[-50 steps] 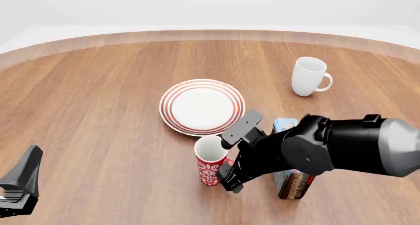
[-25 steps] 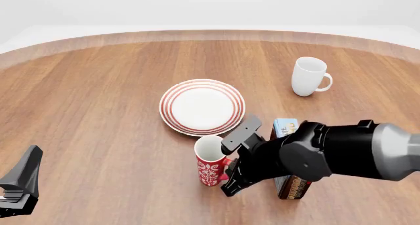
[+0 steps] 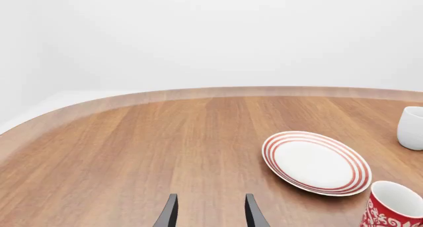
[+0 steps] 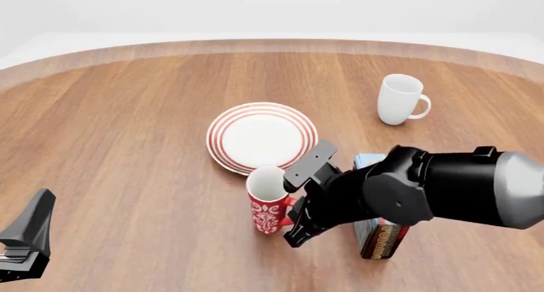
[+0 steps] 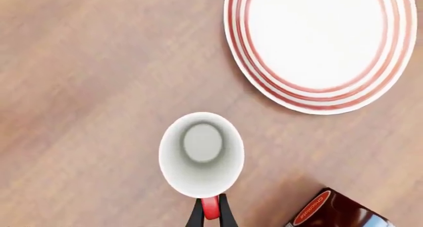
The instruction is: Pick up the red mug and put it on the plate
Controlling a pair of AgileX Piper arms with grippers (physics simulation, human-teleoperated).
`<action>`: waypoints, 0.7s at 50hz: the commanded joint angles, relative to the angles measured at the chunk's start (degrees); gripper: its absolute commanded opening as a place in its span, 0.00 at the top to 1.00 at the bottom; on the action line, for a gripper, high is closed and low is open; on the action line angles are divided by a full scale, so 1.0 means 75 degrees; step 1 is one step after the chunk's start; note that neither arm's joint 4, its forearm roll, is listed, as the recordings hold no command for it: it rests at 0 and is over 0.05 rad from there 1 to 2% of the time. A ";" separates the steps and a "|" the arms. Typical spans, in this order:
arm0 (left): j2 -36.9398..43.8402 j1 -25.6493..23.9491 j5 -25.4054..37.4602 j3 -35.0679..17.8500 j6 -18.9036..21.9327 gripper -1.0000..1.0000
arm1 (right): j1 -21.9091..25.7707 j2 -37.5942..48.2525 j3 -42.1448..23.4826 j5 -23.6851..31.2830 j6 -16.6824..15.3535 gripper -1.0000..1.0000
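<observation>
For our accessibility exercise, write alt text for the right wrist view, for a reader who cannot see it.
Looking straight down, the right gripper pinches the red handle of the red mug, whose white inside faces the camera. The plate, white with red rings, lies empty on the wooden table close by, apart from the mug. A corner of a dark box shows at the edge.

The light is bright and even, coming from above. Shadows are soft and faint. The bench (image 4: pixel 127 113) has a gentle shine but no hard glare. All three views look sharp, with no blur, but the front view bends the table's far edge into a curve.
</observation>
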 commanded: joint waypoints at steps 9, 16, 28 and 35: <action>0.0000 0.0000 0.0000 0.0000 0.0000 0.00 | 0.0008 -0.0353 -0.0660 0.0638 -0.0287 1.00; 0.0000 0.0000 0.0000 0.0000 0.0000 0.00 | -0.0153 -0.0467 -0.1326 0.1119 -0.0683 1.00; 0.0000 0.0000 0.0000 0.0000 0.0000 0.00 | -0.0453 -0.0296 -0.2467 0.1599 -0.1115 1.00; 0.0000 0.0000 0.0000 0.0000 0.0000 0.00 | -0.0524 -0.0030 -0.2948 0.1669 -0.1259 1.00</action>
